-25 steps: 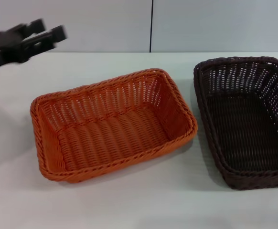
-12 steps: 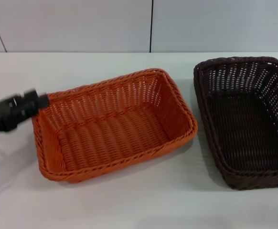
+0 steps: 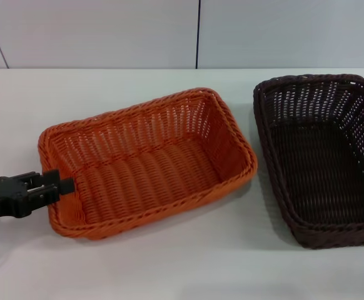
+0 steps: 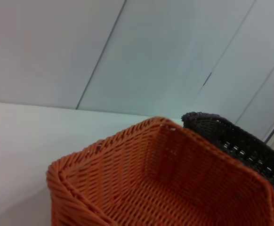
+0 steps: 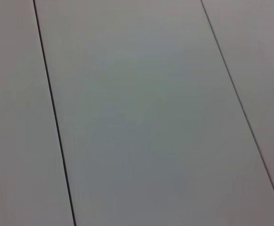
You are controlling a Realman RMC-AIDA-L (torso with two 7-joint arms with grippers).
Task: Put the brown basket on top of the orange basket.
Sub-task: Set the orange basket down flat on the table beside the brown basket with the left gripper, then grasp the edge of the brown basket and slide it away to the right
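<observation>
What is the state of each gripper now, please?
Left gripper: at the short left rim of the bright orange woven basket; open or shut cannot be told.
Right gripper: not in view.

left claw point(image 3: 62, 185) at orange basket point(image 3: 146, 161) rim, brown basket point(image 3: 323, 156) beside

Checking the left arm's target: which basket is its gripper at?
The orange basket: the left gripper is at its left end, while the brown basket sits far right.

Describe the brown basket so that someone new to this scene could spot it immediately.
On the white table, two woven rectangular baskets sit side by side. The brown basket is the one on the robot's right, away from the left gripper. Its near-black weave separates it from the orange basket.
</observation>
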